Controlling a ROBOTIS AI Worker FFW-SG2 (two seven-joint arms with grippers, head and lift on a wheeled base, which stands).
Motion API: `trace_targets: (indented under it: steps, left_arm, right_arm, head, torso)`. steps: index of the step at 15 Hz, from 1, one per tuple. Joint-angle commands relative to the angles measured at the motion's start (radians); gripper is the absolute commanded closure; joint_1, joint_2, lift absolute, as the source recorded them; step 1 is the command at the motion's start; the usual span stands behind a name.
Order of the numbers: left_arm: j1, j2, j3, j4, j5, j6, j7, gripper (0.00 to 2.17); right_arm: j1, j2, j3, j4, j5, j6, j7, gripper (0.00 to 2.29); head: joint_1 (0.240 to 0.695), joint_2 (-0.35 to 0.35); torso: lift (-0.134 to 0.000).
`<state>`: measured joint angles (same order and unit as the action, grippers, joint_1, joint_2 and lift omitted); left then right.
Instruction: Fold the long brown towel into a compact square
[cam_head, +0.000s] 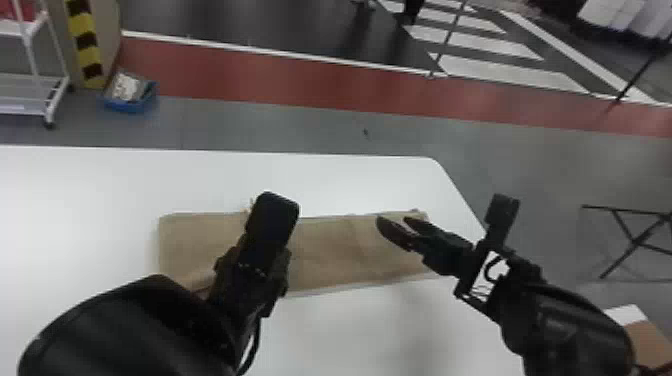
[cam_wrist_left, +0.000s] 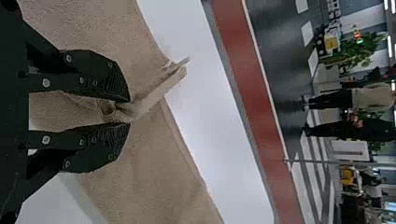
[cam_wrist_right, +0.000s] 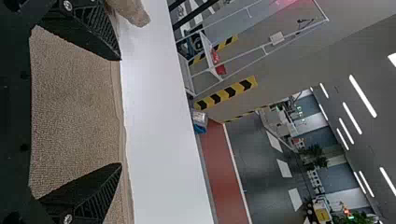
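Left gripper, clamped on a bunched pleat of nubby brown towel; right gripper, fingers parted, at the oblong's right end.

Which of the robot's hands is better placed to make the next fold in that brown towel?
Left, I'd say: the left gripper already has a bunched ridge of the towel between its fingers, while the right gripper is open over the towel's right part.

Black arms; dark cable; ribbed fingers; silver screws; black-marked white patch
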<state>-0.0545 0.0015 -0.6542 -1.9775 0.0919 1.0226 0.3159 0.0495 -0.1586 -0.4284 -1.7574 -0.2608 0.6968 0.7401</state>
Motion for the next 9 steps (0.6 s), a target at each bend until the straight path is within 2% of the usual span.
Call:
trace_targets:
  steps: [1,3,4,5,7,9]
  left_arm:
    - [0.041,-0.004,0.036,-0.081,-0.012,-0.023,-0.001,0.02]
    - [0.097,-0.004,0.128,-0.159,0.019,-0.032,-0.028,0.03]
    - [0.119,0.006,0.177,-0.190,0.054,-0.035,-0.029,0.03]
    - [0.139,0.057,0.226,-0.215,0.071,-0.035,-0.032,0.03]
    - [0.163,0.147,0.326,-0.253,0.118,-0.048,-0.037,0.03]
    - [0.180,0.222,0.429,-0.273,0.163,-0.048,-0.052,0.03]
  right_arm:
    - [-0.008,0.004,0.025,0.001,0.003,0.008,-0.011,0.08]
    - [-0.011,0.014,0.054,-0.010,0.015,0.027,-0.025,0.08]
    - [-0.014,0.024,0.068,-0.017,0.011,0.042,-0.036,0.08]
    - [-0.026,0.039,0.076,-0.027,0.011,0.063,-0.041,0.08]
    - [-0.060,0.065,0.083,-0.047,0.011,0.125,-0.056,0.10]
    - [-0.108,0.088,0.102,-0.070,0.037,0.235,-0.073,0.25]
  head:
    - [0.695,-0.350]
    - [0.695,-0.350]
    - [0.695,-0.350]
    - [0.695,-0.350]
    - [0.695,-0.299]
    - [0.695,-0.229]
  torso:
    - [-0.125]
    - [-0.125]
    - [-0.125]
    - [-0.125]
    - [-0.125]
    - [-0.125]
